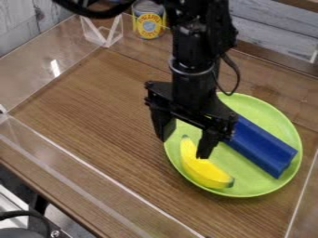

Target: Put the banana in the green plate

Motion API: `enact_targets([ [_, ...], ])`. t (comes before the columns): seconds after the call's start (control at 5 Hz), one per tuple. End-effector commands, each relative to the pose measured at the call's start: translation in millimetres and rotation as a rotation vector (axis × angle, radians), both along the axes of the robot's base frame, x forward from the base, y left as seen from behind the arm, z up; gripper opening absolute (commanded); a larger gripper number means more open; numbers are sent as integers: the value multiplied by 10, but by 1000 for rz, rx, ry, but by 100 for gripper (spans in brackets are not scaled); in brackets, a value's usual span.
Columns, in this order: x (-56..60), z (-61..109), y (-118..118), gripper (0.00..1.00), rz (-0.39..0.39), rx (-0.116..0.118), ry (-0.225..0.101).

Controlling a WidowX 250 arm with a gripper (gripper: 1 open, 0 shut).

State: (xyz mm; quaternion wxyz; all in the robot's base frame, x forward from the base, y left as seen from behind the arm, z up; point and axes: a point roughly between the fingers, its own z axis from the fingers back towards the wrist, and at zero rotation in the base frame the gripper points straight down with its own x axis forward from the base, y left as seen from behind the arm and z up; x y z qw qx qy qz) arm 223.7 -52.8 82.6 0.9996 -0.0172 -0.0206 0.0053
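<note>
gripper [184, 139]: open, jaws spread, nothing between them, above the plate's near-left part by the banana's upper end
banana [204, 166]: lying in the green plate, curved, beside the blue block and apart from it
green plate [254, 185]: on the wooden table [93, 116], holding both banana and block
blue block [258, 145]: ridged, in the plate, its far end partly behind the arm
can [148, 20]: yellow-labelled, at the table's far side

looks like grained wood across the tabletop [87, 121], smooth plastic on the green plate [255, 189] and banana [203, 165] towards four o'clock.
</note>
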Motion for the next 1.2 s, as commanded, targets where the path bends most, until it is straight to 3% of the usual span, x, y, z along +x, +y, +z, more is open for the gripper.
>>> enact_targets([
  [0.0, 37, 50, -44, 100, 32, -17, -53],
  [0.6, 48, -130, -109, 100, 182, -50, -63],
  [1.0, 68, -273, -145, 100, 352, -89, -85],
])
